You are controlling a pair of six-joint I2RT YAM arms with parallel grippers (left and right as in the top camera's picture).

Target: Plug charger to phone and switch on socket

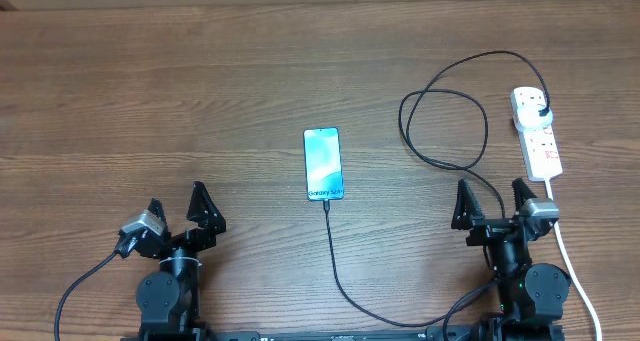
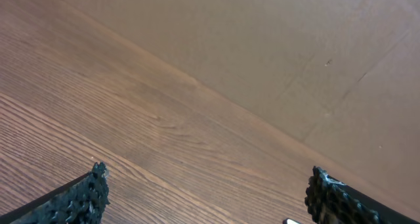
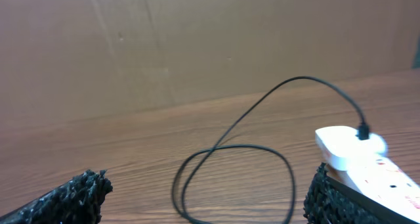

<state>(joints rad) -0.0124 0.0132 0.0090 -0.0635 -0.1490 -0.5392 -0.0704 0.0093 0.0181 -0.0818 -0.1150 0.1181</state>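
Right, left end effector (image 1: 178,203) and right end effector (image 1: 491,193) both released: drive the right to the socket (image 1: 545,157) at its 12 o'clock, clear of the charger (image 1: 333,261).

Wood-grain table (image 1: 180,91) w/ plain brown back panel (image 2: 282,40).
Tabletop: mid-brown, grain running left–right in overhead view, w/ faint plank seams across it. Back panel: flat tan, cardboard-like, meets table's far edge; thin crease lines cross it diag. in left wrist view, a near-vertical seam + small dark speck in right wrist view. Overhead shows it only as a pale strip along top edge.
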